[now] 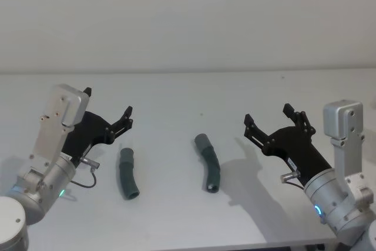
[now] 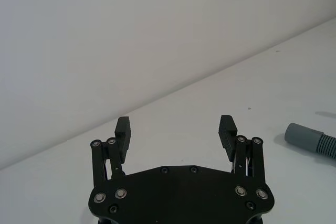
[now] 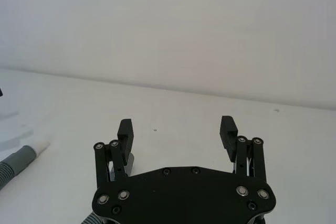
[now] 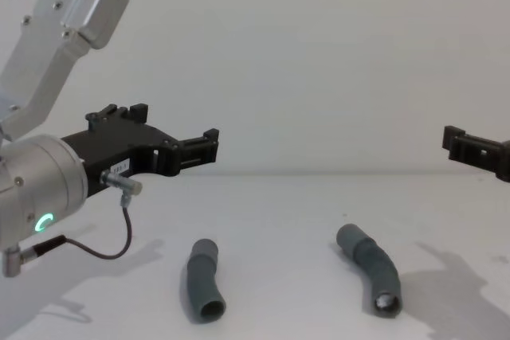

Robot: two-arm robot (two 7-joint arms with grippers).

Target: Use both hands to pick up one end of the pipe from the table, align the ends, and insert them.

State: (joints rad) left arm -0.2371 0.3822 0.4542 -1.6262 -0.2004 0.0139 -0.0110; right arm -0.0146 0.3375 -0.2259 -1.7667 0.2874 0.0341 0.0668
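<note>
Hovering over the white table (image 1: 176,92), our left gripper (image 1: 108,103) and right gripper (image 1: 268,114) both have their fingers spread wide, gripping nothing. Between them we see two grey ribbed pipe pieces lying apart on the surface, the left piece (image 1: 127,176) and the right piece (image 1: 209,160). A small white label (image 4: 119,166) on the left gripper is too small for us to read.

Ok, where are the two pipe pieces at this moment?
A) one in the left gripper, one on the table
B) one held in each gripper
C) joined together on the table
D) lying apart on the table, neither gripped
D: the left pipe piece and the right pipe piece lie apart on the table, while the left gripper and the right gripper are above it, open and empty.
</note>
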